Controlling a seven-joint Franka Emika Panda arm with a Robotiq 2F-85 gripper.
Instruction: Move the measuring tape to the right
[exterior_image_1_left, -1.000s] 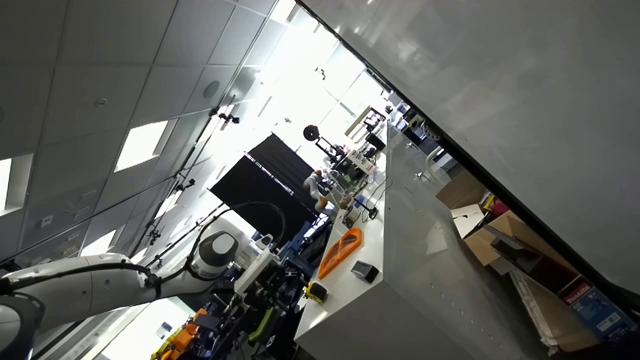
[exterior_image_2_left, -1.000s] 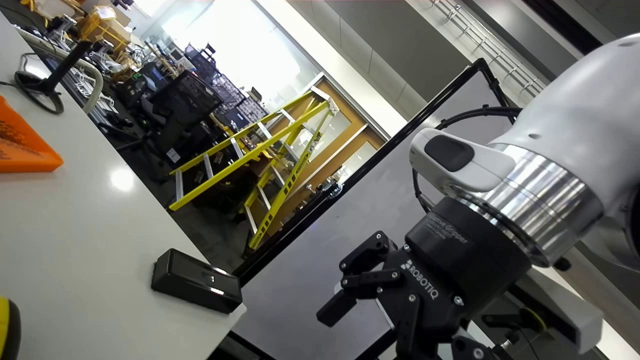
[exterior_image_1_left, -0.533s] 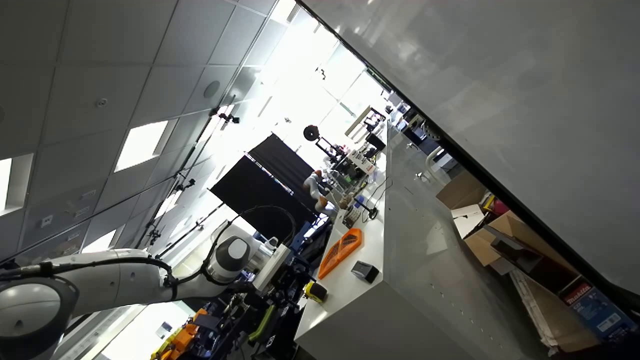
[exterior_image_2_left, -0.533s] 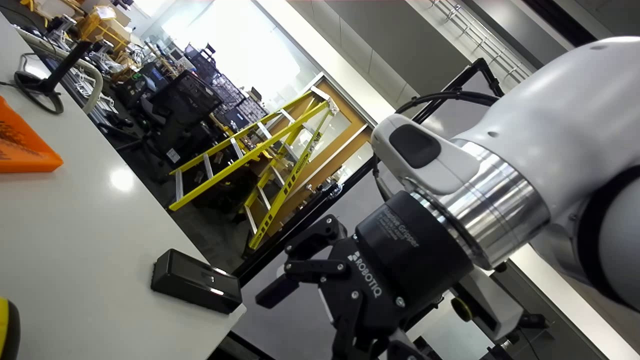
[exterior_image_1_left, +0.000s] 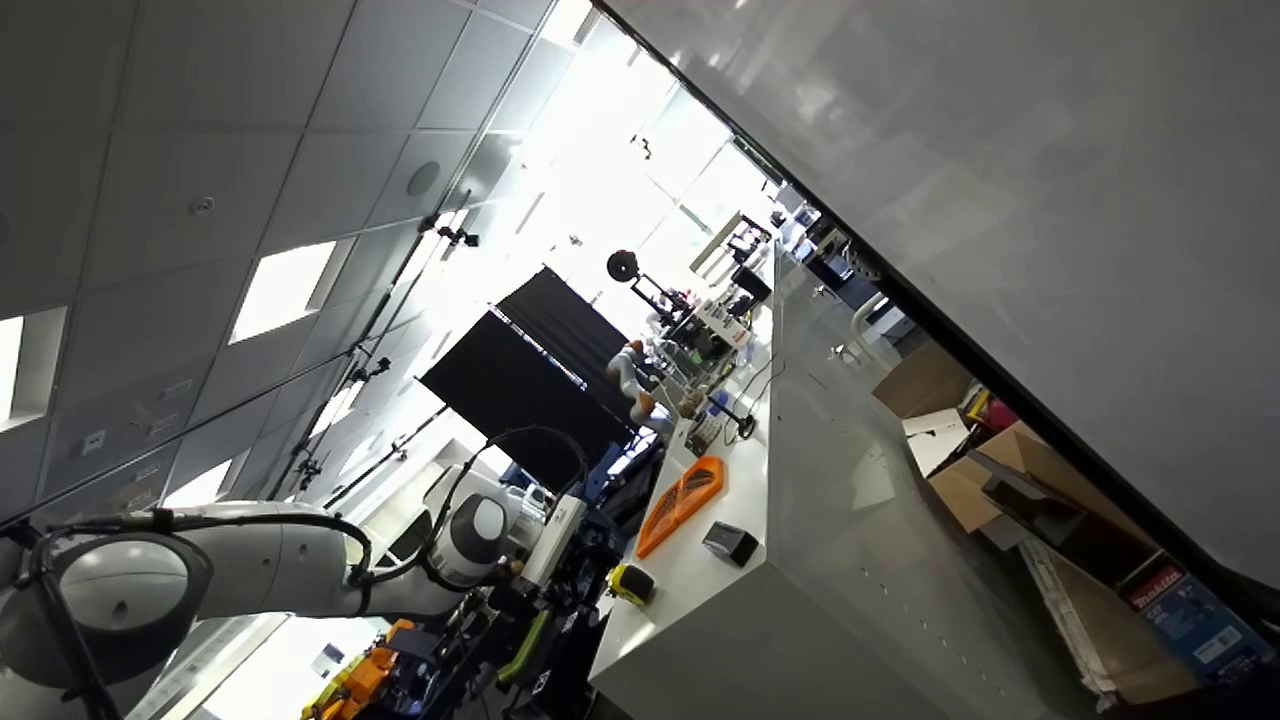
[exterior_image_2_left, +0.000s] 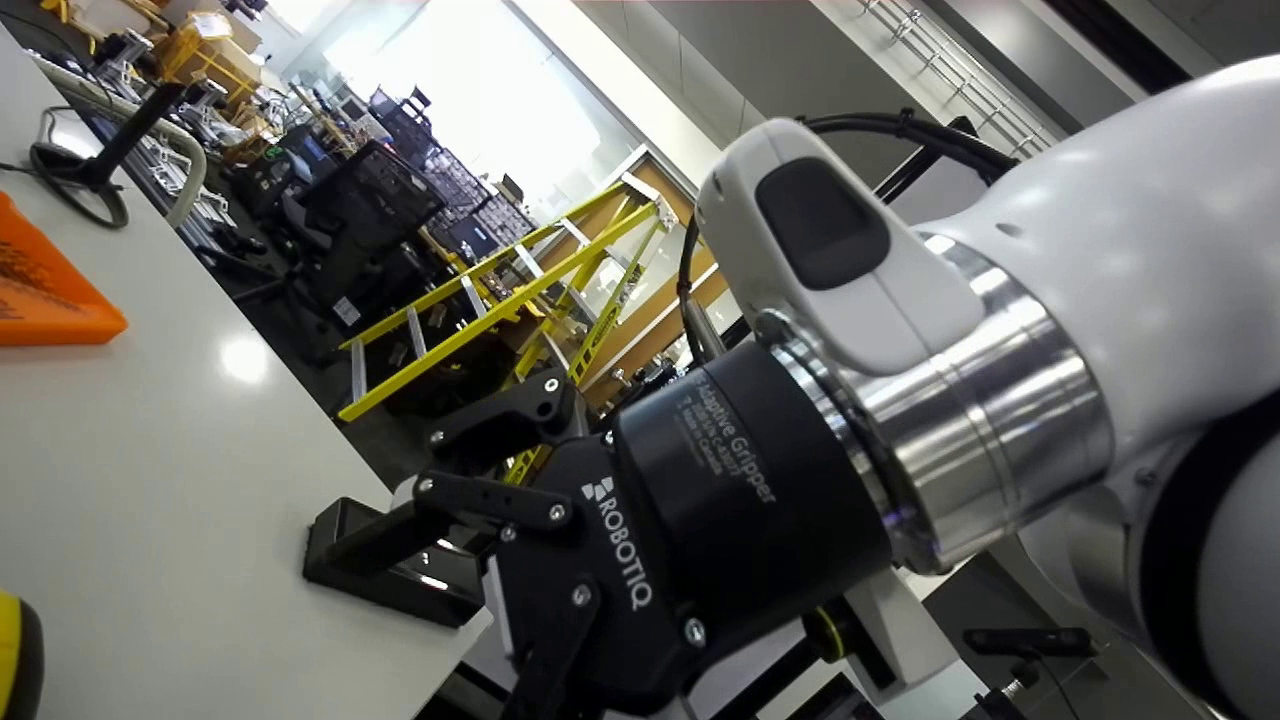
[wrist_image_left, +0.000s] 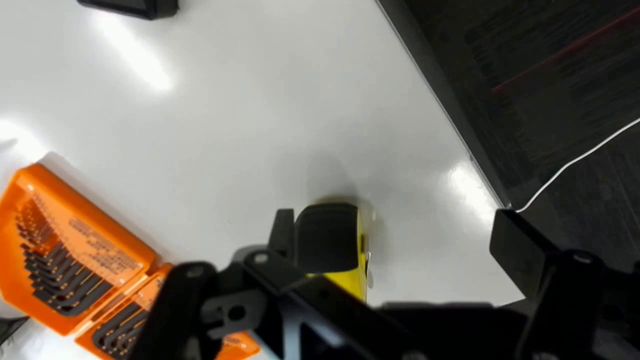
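So the fingers (wrist_image_left: 520, 250) are now further in toward the bench (wrist_image_left: 240, 130), spread wide apart. The measuring tape (wrist_image_left: 330, 242) hasn't budged: on the bench, showing between them in the wrist view. Guessing lining-up, no grab yet.

You've got a glossy white arm (exterior_image_2_left: 1150, 200) with black cable (exterior_image_2_left: 860, 122), polished metal wrist collar (exterior_image_2_left: 990, 400), and black tool (wrist_image_left: 397, 237) with white ROBOTIQ lettering (exterior_image_2_left: 622, 552), silver screws (exterior_image_2_left: 695, 632).

Holds a white arm (exterior_image_1_left: 300, 570) stretched toward the surface (wrist_image_left: 225, 125), angles down at the wrist (exterior_image_2_left: 990, 400) and points the claw (wrist_image_left: 392, 230) at that surface with fingers (wrist_image_left: 282, 232) spread well apart, overlapping the surface and its edge in the wrist view.
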